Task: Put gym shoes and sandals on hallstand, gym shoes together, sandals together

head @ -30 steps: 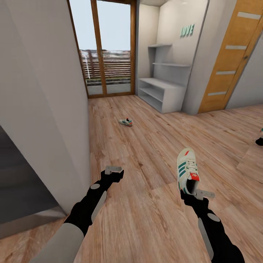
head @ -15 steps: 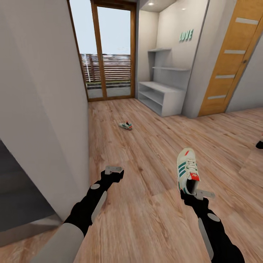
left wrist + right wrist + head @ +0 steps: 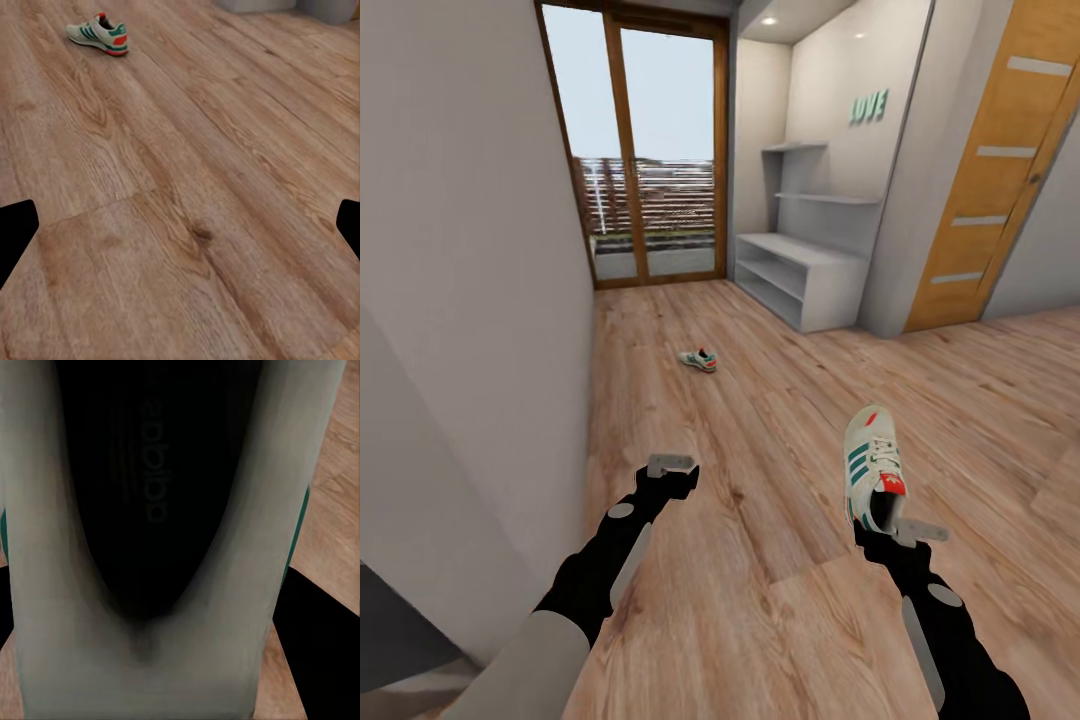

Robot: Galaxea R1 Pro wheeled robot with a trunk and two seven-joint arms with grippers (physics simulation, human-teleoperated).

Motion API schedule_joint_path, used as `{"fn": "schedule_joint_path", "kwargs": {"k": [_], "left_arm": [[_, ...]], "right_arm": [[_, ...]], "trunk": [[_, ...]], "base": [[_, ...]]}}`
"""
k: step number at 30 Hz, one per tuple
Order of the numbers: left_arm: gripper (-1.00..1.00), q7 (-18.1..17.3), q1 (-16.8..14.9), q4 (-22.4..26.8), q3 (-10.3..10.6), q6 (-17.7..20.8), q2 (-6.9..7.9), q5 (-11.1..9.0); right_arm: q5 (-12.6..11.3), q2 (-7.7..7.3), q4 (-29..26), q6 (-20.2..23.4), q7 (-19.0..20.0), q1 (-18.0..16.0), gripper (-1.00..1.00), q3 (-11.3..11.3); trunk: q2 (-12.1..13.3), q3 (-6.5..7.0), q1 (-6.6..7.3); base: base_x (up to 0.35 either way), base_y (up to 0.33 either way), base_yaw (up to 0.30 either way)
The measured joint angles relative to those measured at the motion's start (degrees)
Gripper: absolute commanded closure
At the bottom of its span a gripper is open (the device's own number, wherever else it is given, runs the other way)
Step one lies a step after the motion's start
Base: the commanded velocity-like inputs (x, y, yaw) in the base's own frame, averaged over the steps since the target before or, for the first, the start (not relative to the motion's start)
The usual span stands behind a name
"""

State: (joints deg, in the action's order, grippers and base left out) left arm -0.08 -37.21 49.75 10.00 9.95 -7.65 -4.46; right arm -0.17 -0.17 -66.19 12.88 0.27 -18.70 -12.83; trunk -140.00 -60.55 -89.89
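While the right gripper (image 3: 888, 527) pinches one shoe (image 3: 871, 462) at its heel collar, toe pointing ahead above the floor (image 3: 760, 600), the left gripper (image 3: 672, 465) hangs empty, fingers spread. The second shoe (image 3: 699, 359) lies on the planks farther on, well short of the rack (image 3: 800, 272) in the alcove. I'd judge it light, with a soft upper and firm sole; the heel rim looks the surest hold.
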Motion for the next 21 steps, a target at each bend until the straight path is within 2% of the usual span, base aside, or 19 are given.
{"fn": "schedule_joint_path", "kwargs": {"k": [17, 21], "left_arm": [[-1.0, 0.0, 0.03, 0.0, 0.0, -0.01, 0.0, -0.08], [-1.0, 0.0, 0.0, -0.01, 0.0, -0.01, 0.01, -0.08]], "right_arm": [[0.0, 0.0, 0.0, 0.01, 0.0, 0.0, 1.0, 0.01], [0.0, 0.0, 0.0, 0.0, 0.0, 0.0, 1.0, 0.01]], "trunk": [[0.0, 0.09, -0.01], [0.0, 0.09, -0.01]], "base": [[0.296, -0.258, 0.001], [0.292, -0.263, 0.124]]}}
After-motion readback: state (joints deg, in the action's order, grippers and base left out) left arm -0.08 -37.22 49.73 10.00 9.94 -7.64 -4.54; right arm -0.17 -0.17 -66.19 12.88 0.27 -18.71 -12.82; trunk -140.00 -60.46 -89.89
